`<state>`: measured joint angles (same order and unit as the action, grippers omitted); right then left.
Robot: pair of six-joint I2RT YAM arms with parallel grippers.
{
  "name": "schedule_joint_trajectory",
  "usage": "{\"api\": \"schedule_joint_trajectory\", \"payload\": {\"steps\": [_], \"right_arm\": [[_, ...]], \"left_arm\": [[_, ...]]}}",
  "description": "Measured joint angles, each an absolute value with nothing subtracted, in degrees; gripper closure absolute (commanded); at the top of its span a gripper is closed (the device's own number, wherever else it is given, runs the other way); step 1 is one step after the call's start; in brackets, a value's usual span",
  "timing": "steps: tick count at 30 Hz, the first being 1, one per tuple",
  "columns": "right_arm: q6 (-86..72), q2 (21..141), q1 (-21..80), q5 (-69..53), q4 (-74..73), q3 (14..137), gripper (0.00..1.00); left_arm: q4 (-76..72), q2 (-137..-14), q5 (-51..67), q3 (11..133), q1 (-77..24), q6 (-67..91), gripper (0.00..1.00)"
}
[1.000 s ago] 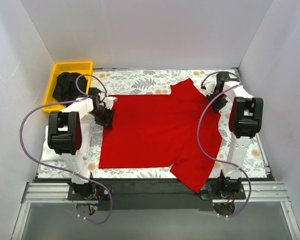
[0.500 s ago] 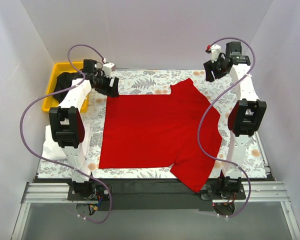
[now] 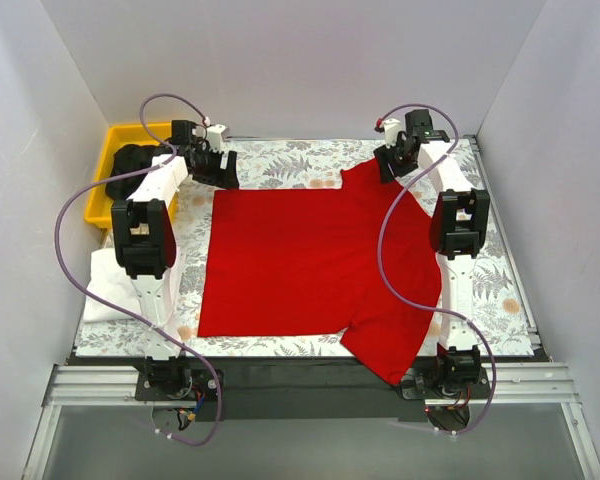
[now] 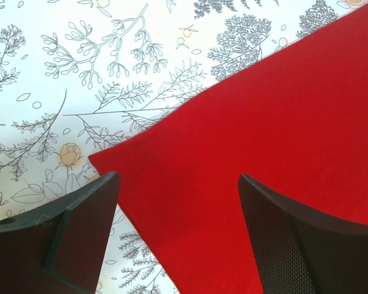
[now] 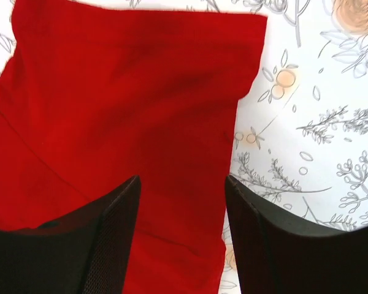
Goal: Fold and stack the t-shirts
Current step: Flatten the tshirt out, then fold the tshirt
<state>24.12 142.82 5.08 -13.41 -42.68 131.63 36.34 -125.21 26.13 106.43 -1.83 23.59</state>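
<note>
The red t-shirt (image 3: 310,260) lies spread flat on the floral table cover, one sleeve at the far right, one hanging over the near edge. My left gripper (image 3: 220,168) is open above the shirt's far left corner (image 4: 245,159), nothing between its fingers. My right gripper (image 3: 385,165) is open above the far sleeve (image 5: 129,92), its fingers astride the sleeve's edge. A black t-shirt (image 3: 130,170) lies bunched in the yellow bin. A white t-shirt (image 3: 105,285) lies at the table's left edge.
The yellow bin (image 3: 115,140) stands at the far left corner. White walls close in the table on three sides. The floral cover (image 3: 490,280) shows bare to the right of the red shirt and along the far edge.
Both arms have reached from beside the shirt to the far edge. The left gripper now hangs over the far left corner, the right gripper has moved over the far sleeve.
</note>
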Motion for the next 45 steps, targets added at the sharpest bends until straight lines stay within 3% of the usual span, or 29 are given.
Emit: {"api": "schedule_joint_trajectory", "payload": {"steps": [8, 22, 25, 27, 29, 37, 45], "right_arm": [[22.6, 143.0, 5.3, -11.9, -37.4, 131.4, 0.48], [19.4, 145.2, 5.3, -10.6, -34.3, 128.6, 0.53], [19.2, 145.0, 5.3, -11.4, -33.9, 128.0, 0.72], [18.8, 145.0, 5.3, -11.9, -33.8, 128.0, 0.92], [18.6, 145.0, 5.3, -12.3, -33.8, 128.0, 0.99], [18.4, 145.0, 5.4, -12.2, -33.8, 128.0, 0.99], [18.5, 145.0, 5.4, -12.2, -33.8, 128.0, 0.99]], "left_arm": [[35.5, -125.2, 26.0, 105.7, -1.6, 22.7, 0.23], [35.5, -125.5, 23.3, 106.6, -1.6, 21.7, 0.23], [34.8, -128.5, 22.3, 109.2, -1.5, 21.9, 0.28], [34.5, -131.1, 21.7, 110.9, -1.5, 21.8, 0.38], [34.5, -133.4, 21.8, 112.4, -1.3, 21.5, 0.47], [34.6, -135.3, 31.8, 114.1, 2.1, 11.8, 0.6], [36.8, -136.6, 37.2, 117.6, 3.7, 2.8, 0.59]]}}
